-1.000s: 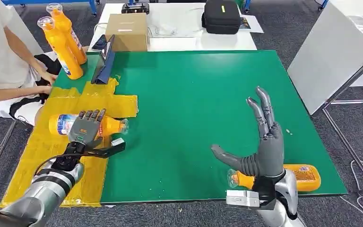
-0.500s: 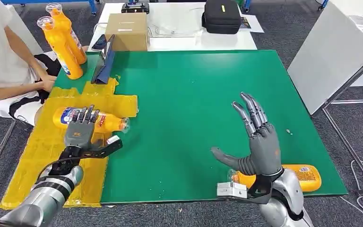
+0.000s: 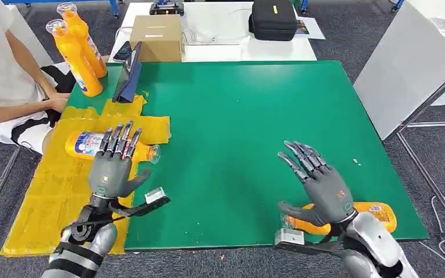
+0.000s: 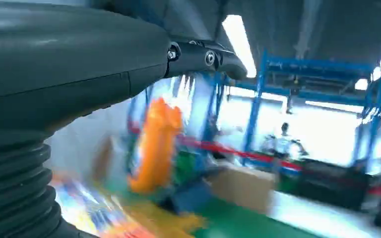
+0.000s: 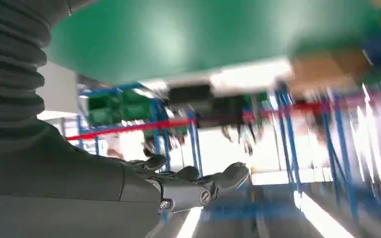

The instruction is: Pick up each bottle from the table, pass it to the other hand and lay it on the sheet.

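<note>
An orange bottle with a blue-and-white label lies on its side on the yellow sheet, cap toward the green mat. My left hand is raised just in front of it, fingers spread and holding nothing. A second orange bottle lies at the table's near right edge. My right hand hovers over its neck end, fingers apart and not touching it. Two more orange bottles stand upright at the back left; one shows blurred in the left wrist view.
A person sits at the left, arm resting by the sheet's far corner. A dark blue stand, a cardboard box and a black case lie at the back. A white panel leans on the right.
My left hand has come off the bottle on the sheet and risen toward the right with fingers spread. My right hand has tipped forward and lowered over the bottle at the near edge.
</note>
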Available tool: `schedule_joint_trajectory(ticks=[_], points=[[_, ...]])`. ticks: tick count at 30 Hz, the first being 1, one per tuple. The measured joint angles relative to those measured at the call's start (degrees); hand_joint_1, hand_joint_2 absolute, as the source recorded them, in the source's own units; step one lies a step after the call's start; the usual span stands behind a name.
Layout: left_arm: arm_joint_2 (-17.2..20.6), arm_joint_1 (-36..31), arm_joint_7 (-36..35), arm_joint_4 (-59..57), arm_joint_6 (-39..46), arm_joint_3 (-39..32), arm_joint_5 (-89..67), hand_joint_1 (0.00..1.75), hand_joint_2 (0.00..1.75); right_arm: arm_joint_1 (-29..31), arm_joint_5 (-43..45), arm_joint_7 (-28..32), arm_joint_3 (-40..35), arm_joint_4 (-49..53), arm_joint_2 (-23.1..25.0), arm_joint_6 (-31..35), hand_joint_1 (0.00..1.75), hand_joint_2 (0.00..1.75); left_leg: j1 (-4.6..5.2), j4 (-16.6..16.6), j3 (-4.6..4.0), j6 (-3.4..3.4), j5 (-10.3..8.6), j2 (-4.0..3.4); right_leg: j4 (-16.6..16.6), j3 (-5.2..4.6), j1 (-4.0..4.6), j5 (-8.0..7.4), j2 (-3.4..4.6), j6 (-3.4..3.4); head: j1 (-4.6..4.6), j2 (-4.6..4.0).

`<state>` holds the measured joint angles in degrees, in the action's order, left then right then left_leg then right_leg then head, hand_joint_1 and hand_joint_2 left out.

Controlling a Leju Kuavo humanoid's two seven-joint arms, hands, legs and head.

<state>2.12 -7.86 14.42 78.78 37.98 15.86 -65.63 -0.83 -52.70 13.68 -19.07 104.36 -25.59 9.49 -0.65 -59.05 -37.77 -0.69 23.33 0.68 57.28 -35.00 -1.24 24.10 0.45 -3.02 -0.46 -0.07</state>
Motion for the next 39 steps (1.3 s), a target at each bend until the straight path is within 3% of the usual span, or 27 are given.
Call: schedule_joint_trajectory(ticks=[3, 6, 13, 23, 39], points=[[-0.68, 4.82, 5.79, 7.83, -10.89, 3.33, 20.54, 0.0, 1.75, -6.55, 0.22, 0.31, 4.89, 1.38, -5.55, -3.37, 0.0, 1.75, 0.06, 0.0, -0.01, -0.12, 0.1, 0.1, -0.01, 0.05, -0.08, 0.1, -0.03, -0.16, -0.02, 0.0], [-1.68, 8.47, 10.06, 11.53, -17.77, 6.1, 27.7, 0.0, 1.75, -12.07, 0.54, -0.63, 10.03, 2.51, -9.49, -4.44, 0.0, 1.75, 0.08, 0.0, -0.02, -0.09, 0.21, 0.15, -0.01, 0.04, -0.09, 0.13, -0.02, -0.19, 0.0, 0.0], [-3.91, 12.8, 11.81, 14.57, -24.18, 8.25, 36.48, 0.0, 1.75, -17.49, 0.27, -2.25, 17.81, 3.52, -10.89, -5.75, 0.0, 1.75, 0.07, 0.01, 0.12, -0.04, 0.32, -0.04, -0.02, 0.05, -0.05, 0.14, 0.04, -0.19, -0.02, 0.0], [-6.1, 12.47, 10.28, 14.73, -31.56, 7.96, 44.52, 0.0, 1.75, -14.5, -5.51, -5.25, 18.32, -0.37, -8.38, -6.15, 0.0, 1.75, 0.04, 0.01, 0.19, -0.07, 0.23, -0.08, -0.01, 0.16, -0.05, 0.13, 0.04, -0.18, 0.0, 0.0], [-6.78, 11.73, 9.71, 14.7, -32.84, 6.89, 46.75, 0.0, 1.75, -9.27, -5.6, -6.29, 15.7, -9.14, -6.28, -6.96, 0.0, 1.75, 0.03, 0.01, 0.16, -0.07, 0.24, -0.09, -0.01, 0.15, -0.04, 0.13, 0.04, -0.19, -0.02, 0.0]])
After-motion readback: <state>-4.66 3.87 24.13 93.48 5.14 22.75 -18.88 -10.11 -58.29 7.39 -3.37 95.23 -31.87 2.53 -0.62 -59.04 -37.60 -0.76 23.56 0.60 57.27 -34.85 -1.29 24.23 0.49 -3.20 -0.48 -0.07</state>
